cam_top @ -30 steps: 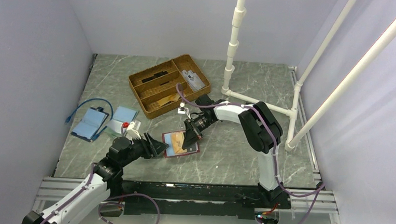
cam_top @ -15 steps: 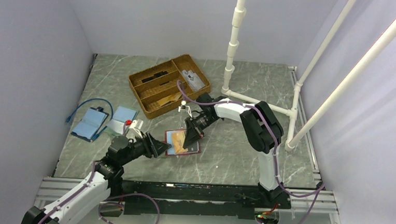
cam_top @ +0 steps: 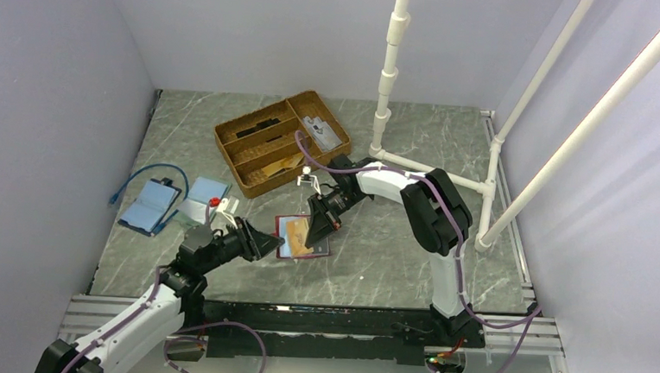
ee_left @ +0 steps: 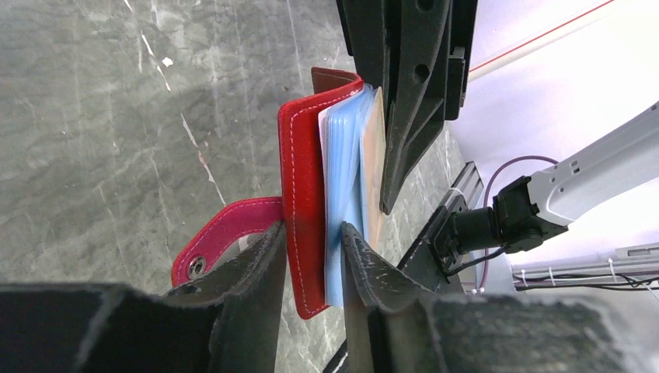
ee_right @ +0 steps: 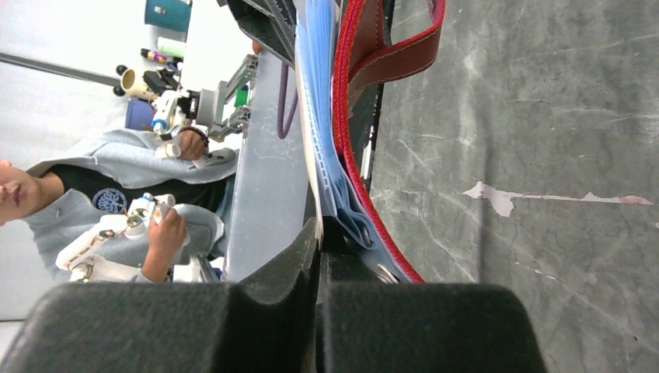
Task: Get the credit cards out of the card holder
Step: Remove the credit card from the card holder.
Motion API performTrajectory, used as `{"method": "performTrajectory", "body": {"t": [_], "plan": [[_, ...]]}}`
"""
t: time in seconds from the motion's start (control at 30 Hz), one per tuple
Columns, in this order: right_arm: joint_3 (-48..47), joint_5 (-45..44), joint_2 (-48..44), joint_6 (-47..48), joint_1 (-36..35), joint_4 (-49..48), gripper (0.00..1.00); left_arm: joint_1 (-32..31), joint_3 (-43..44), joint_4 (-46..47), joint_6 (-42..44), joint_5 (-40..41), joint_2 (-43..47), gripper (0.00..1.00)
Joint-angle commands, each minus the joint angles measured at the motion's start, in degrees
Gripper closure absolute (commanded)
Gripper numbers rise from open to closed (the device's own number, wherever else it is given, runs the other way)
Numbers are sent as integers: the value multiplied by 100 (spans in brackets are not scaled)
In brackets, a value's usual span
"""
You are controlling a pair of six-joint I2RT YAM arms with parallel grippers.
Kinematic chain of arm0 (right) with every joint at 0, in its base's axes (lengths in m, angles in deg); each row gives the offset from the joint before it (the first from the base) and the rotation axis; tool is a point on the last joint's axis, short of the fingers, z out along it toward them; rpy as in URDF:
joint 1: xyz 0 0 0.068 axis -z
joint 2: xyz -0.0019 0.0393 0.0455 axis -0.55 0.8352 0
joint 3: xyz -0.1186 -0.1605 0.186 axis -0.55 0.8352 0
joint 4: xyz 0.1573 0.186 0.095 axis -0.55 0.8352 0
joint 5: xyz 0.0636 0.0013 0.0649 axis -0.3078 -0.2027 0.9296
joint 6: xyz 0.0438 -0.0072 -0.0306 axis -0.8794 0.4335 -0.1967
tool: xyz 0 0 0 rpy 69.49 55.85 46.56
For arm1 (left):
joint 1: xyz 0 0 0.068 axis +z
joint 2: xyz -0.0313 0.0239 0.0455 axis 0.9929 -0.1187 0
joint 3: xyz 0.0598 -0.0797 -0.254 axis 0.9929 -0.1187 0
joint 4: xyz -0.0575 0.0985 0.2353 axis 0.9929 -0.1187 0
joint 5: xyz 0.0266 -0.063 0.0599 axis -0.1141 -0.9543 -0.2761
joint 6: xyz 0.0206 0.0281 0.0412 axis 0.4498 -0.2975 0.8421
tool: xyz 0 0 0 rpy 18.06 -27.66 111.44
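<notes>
The red card holder [cam_top: 282, 238] is held open above the table between both grippers. My left gripper [cam_top: 262, 242] is shut on its near-left edge, with jaws on the red cover [ee_left: 305, 194] and the blue pocket sheets [ee_left: 342, 194]; the snap tab [ee_left: 221, 237] hangs loose. My right gripper [cam_top: 313, 230] is shut on the far edge of a gold-tan credit card [cam_top: 299, 239] that sits among the pockets. In the left wrist view this card [ee_left: 374, 140] lies against the right fingers [ee_left: 412, 101]. In the right wrist view the gripper [ee_right: 320, 233] pinches a thin card edge [ee_right: 310, 155] beside the red cover [ee_right: 342, 116].
A wicker tray [cam_top: 226, 137] with compartments stands behind, with dark, tan and grey flat items in it. A light-blue booklet case [cam_top: 149, 207] and a blue cable [cam_top: 150, 174] lie at the left. A white pipe frame [cam_top: 389, 86] stands at the back right.
Both grippers keep their hold. The left arm and the holder have shifted very slightly; the right gripper has edged a little towards the far side.
</notes>
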Motion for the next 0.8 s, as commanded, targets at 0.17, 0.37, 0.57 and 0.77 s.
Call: {"method": "performTrajectory", "body": {"t": [0.17, 0.37, 0.57, 0.77], "plan": [[-217, 215, -90, 156, -69, -157, 100, -27, -102, 580, -203, -491, 95, 47], [-247, 232, -103, 212, -46, -102, 100, -25, 188, -478, -71, 130, 206, 34], [-291, 254, -77, 353, -52, 54, 100, -26, 403, -1467, 57, 740, 1029, 21], [-353, 284, -39, 491, -52, 216, 100, -26, 295, -1728, 142, 831, 2012, 22]]}}
